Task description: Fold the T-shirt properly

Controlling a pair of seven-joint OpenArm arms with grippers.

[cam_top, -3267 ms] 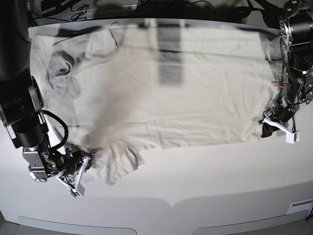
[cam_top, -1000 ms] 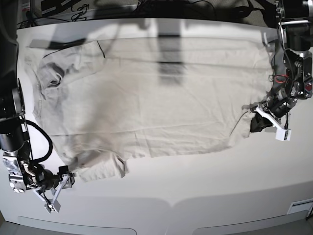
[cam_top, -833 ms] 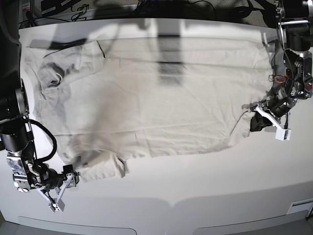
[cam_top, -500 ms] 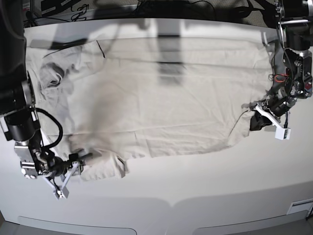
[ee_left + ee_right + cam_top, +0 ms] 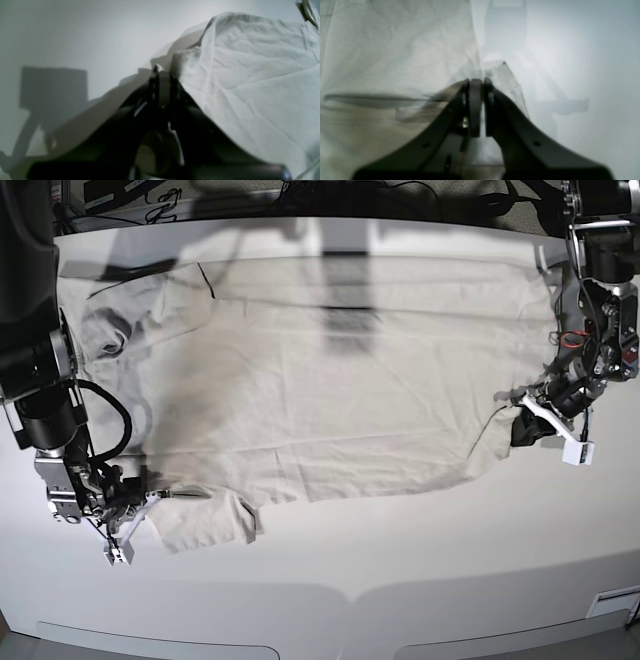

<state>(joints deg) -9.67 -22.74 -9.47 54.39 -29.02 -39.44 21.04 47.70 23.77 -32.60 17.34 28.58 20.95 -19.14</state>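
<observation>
Two grippers pinch the T-shirt, which lies spread flat on the white table. At 8 o'clock the right gripper is clamped on the sleeve edge — at 3 o'clock the left gripper is closed on the bottom hem.

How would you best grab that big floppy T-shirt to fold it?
By its near corners, from the outer sides. The T-shirt lies flat, so only edges offer a pinch: the left gripper is shut on the hem corner, the right gripper on the sleeve edge.
</observation>
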